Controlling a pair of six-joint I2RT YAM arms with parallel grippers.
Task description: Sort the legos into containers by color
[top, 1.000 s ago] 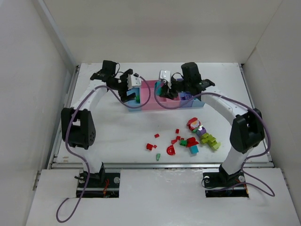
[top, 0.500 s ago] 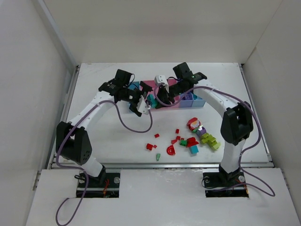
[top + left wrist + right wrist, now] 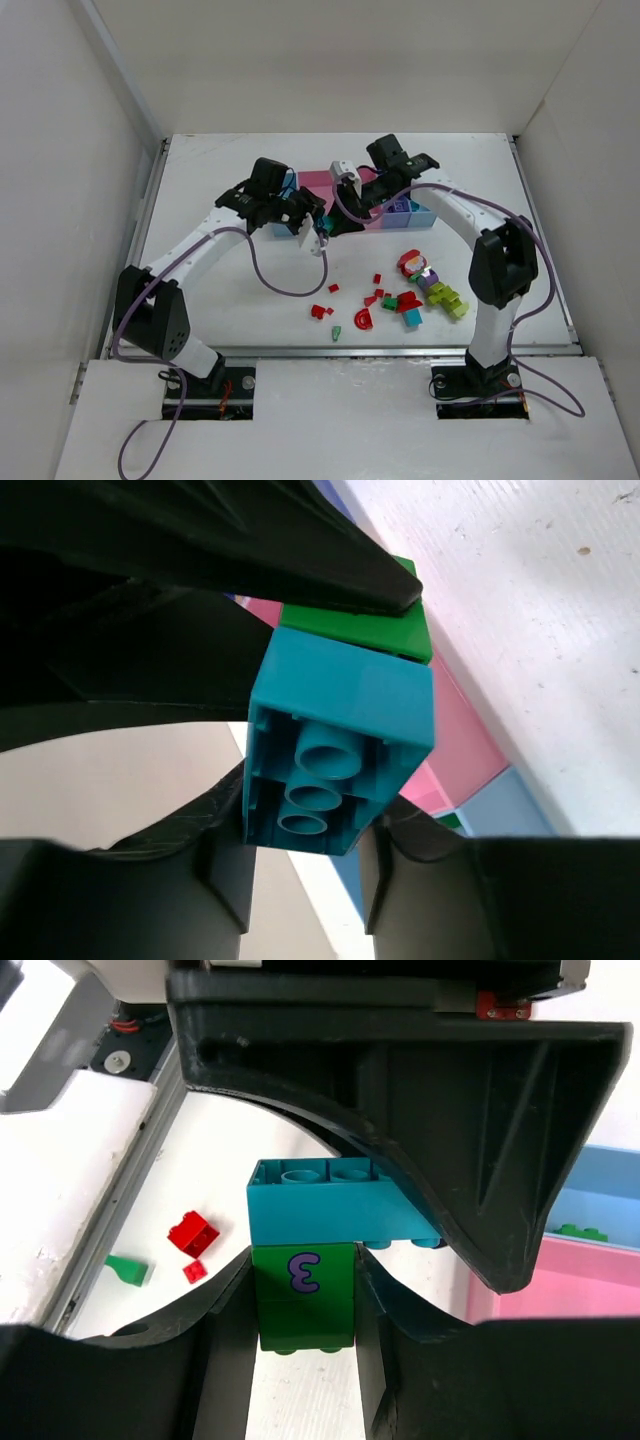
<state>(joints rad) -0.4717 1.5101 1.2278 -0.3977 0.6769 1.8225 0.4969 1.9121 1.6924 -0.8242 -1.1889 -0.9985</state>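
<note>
At the near right, red, green, lime and purple plastic toy bricks (image 3: 405, 295) are scattered loose. Farther back, a teal plastic brick (image 3: 345, 705) is clamped by the left gripper (image 3: 312, 830). The green plastic brick (image 3: 303, 1272) joined to it is clamped by the right gripper (image 3: 305, 1320), by the near side of the row of pink and blue plastic bins (image 3: 312, 183).

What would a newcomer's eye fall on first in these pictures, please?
In front of the containers, the left gripper clamps a teal brick while the right gripper clamps the green brick joined to it. Toward the table's near edge, right of centre, lies a scatter of mostly red legos.
</note>
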